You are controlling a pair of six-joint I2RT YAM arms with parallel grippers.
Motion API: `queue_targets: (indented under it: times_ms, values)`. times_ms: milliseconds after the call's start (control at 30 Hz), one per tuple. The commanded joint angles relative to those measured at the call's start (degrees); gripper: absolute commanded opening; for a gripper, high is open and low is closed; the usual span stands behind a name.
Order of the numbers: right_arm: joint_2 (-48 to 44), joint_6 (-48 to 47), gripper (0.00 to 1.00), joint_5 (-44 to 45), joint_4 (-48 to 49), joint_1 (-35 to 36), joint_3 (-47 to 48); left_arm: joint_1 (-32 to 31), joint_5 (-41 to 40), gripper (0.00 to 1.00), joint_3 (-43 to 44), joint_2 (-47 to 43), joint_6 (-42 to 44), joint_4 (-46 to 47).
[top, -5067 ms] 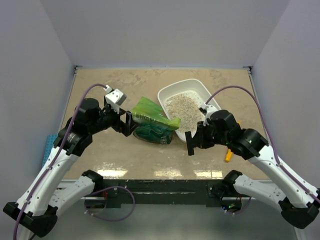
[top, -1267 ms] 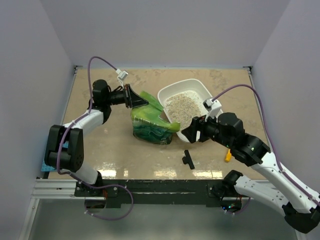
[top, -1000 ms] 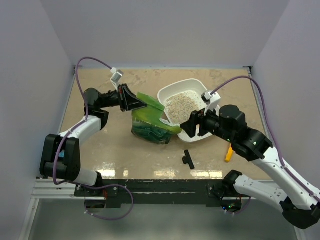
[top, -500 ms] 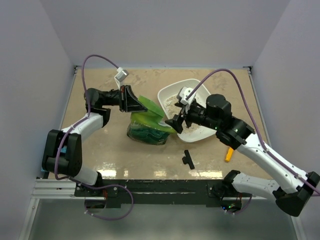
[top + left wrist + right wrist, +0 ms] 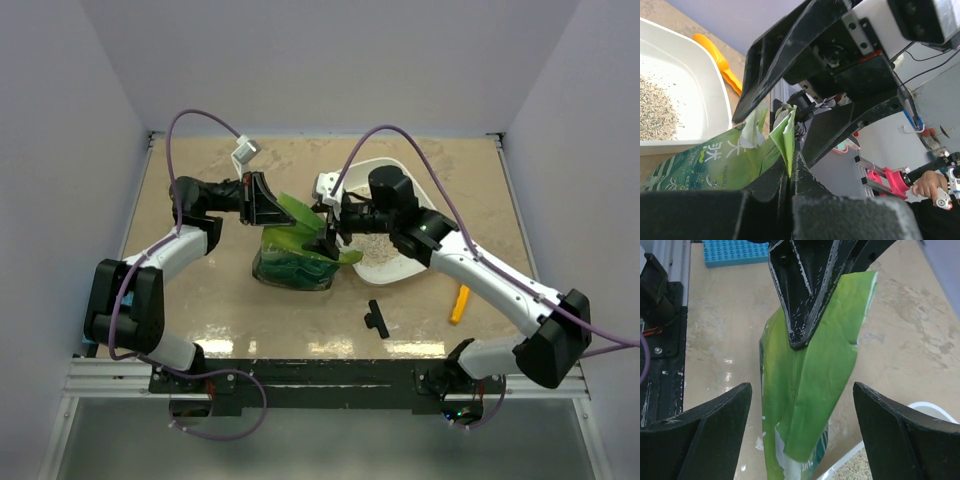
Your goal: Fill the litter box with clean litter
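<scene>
At the upper-left corner of the crinkled green bag (image 5: 292,262), the left gripper (image 5: 268,203) pinches the torn top edge, its fingers pressed together on the foil. Just right of the bag's top, the right gripper (image 5: 329,232) hovers with fingers spread wide, the flap between them and clear of both. Right of the bag, its rim overlapped by the bag's corner, sits the white litter box (image 5: 405,270) holding a shallow layer of clean litter (image 5: 378,250). Farther right of the bag, an orange scoop (image 5: 459,304) lies on the table (image 5: 200,290).
</scene>
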Motion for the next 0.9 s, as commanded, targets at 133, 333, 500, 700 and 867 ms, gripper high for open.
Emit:
queue_targets:
  times_ms: [133,333,500,700,867]
  values:
    - [7.3,-1.1,0.44,-13.9,0.2,-0.2,5.4,-0.3,-1.8,0.0,3.0,-4.2,-2.2,39.4]
    - [6.2,1.2,0.0,-5.8,0.1,-0.2,9.1,2.9,-2.7,0.3,4.4,-5.5,4.9,28.2]
    - [2.5,5.5,0.0,7.2,-0.4,0.2,11.5,7.3,-15.4,0.52,9.9,-14.9,45.4,-35.2]
    - [1.1,8.4,0.0,23.9,-1.1,6.2,15.6,6.4,-32.2,0.57,14.8,-20.0,66.5,-66.5]
    - [3.8,11.4,0.0,38.1,-2.9,11.5,24.2,6.4,-50.6,0.56,13.8,-26.1,70.3,-76.2]
